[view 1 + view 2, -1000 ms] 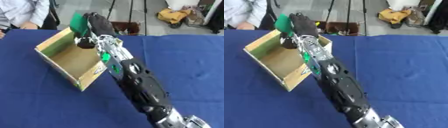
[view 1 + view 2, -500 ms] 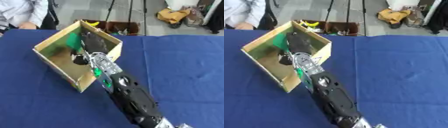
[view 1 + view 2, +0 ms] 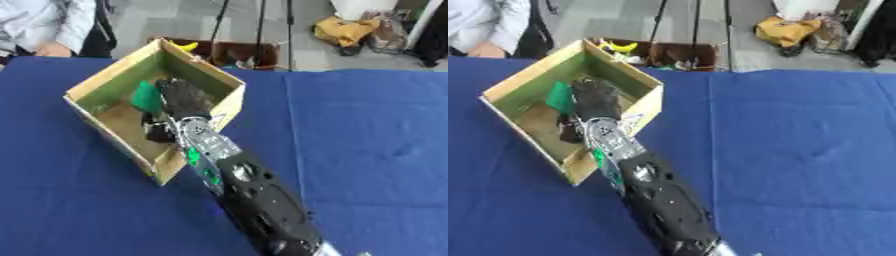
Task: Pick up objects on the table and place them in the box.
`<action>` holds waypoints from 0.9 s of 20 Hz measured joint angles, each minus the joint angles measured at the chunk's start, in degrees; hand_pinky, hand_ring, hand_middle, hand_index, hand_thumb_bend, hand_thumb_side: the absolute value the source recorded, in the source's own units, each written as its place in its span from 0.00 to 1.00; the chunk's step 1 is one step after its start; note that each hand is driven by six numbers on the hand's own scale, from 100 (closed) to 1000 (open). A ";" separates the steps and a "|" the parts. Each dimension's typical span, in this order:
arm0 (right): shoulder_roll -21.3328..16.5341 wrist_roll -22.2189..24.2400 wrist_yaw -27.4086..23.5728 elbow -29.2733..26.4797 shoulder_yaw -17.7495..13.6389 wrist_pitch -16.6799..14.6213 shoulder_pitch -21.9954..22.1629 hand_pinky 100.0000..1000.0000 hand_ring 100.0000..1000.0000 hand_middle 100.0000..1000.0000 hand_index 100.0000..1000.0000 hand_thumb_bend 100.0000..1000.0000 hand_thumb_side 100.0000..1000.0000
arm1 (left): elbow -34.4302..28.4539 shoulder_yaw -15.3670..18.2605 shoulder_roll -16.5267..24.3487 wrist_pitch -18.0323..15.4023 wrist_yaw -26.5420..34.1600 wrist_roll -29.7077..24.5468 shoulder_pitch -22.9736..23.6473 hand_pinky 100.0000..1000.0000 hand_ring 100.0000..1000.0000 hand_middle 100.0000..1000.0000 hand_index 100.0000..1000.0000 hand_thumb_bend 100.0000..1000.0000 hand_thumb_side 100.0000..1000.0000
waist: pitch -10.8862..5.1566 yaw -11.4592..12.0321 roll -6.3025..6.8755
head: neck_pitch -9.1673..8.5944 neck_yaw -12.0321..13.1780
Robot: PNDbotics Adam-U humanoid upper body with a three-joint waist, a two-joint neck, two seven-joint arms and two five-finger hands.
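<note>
An open cardboard box (image 3: 224, 102) stands on the blue table at the upper left. My right arm runs up from the bottom edge, and its black right hand (image 3: 185, 99) is down inside the box. A flat green object (image 3: 145, 97) shows at the left side of the hand, with the fingers curled on it, just above the box floor. The thumb (image 3: 160, 133) hangs dark and low near the box's front wall. The hand hides part of the green object. My left hand shows in neither view.
Blue cloth (image 3: 367, 150) covers the table, spreading wide to the right of the box. A person's sleeve and hand (image 3: 48, 47) are at the far left edge. Beyond the table are tripod legs, a brown crate (image 3: 677, 52) and a yellow bag (image 3: 346, 31).
My right hand has gone from above the box's far rim down into the box, taking the green object with it. The view has shifted a little.
</note>
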 measured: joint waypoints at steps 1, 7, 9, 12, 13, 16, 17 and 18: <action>0.00 0.12 0.06 0.04 0.06 -0.24 -0.05 0.63 0.71 0.53 0.67 0.00 0.27 | 0.00 0.00 0.00 0.01 0.00 -0.01 0.00 0.22 0.69 0.67 0.87 0.00 0.92 | 0.00 0.00 -0.01 | -0.01 -0.01; 0.00 1.17 0.38 0.04 0.08 -1.76 -0.26 0.68 0.81 0.72 0.81 0.00 0.50 | 0.00 0.00 -0.01 0.12 0.00 -0.16 0.00 0.22 0.69 0.67 0.87 0.00 0.92 | 0.00 -0.03 -0.04 | -0.15 -0.06; -0.01 1.32 0.40 -0.01 0.08 -2.23 -0.28 0.70 0.83 0.76 0.84 0.11 0.57 | 0.00 0.00 -0.01 0.12 0.00 -0.18 0.00 0.22 0.69 0.67 0.87 0.00 0.92 | 0.00 -0.10 -0.04 | -0.23 -0.06; -0.11 1.49 0.40 -0.38 0.10 -2.87 -0.30 0.71 0.83 0.76 0.84 0.18 0.60 | 0.00 0.00 -0.02 0.12 0.00 -0.20 0.00 0.22 0.69 0.67 0.87 0.00 0.92 | 0.00 -0.25 -0.04 | -0.26 -0.06; -0.19 1.59 0.34 -0.62 0.11 -3.05 -0.31 0.72 0.84 0.77 0.85 0.20 0.61 | 0.00 0.00 -0.03 0.12 0.00 -0.21 0.01 0.22 0.69 0.67 0.87 0.00 0.92 | 0.00 -0.29 -0.03 | -0.26 -0.06; -0.29 1.81 0.19 -1.74 0.15 -3.41 -0.84 0.75 0.88 0.82 0.89 0.37 0.71 | 0.00 0.00 -0.20 0.10 0.00 -0.29 0.02 0.23 0.69 0.67 0.87 0.00 0.92 | -0.01 -0.33 0.00 | -0.27 -0.07; -0.31 1.85 0.12 -2.06 0.23 -3.44 -0.90 0.75 0.89 0.82 0.89 0.40 0.72 | 0.00 0.00 -0.22 0.11 0.00 -0.32 0.02 0.23 0.69 0.67 0.87 0.00 0.92 | -0.01 -0.33 0.01 | -0.31 -0.09; -0.32 1.87 0.04 -2.29 0.28 -3.43 -0.97 0.75 0.89 0.82 0.89 0.41 0.72 | 0.00 0.00 -0.24 0.12 0.00 -0.34 0.02 0.23 0.69 0.67 0.87 0.00 0.92 | -0.01 -0.34 0.05 | -0.43 -0.11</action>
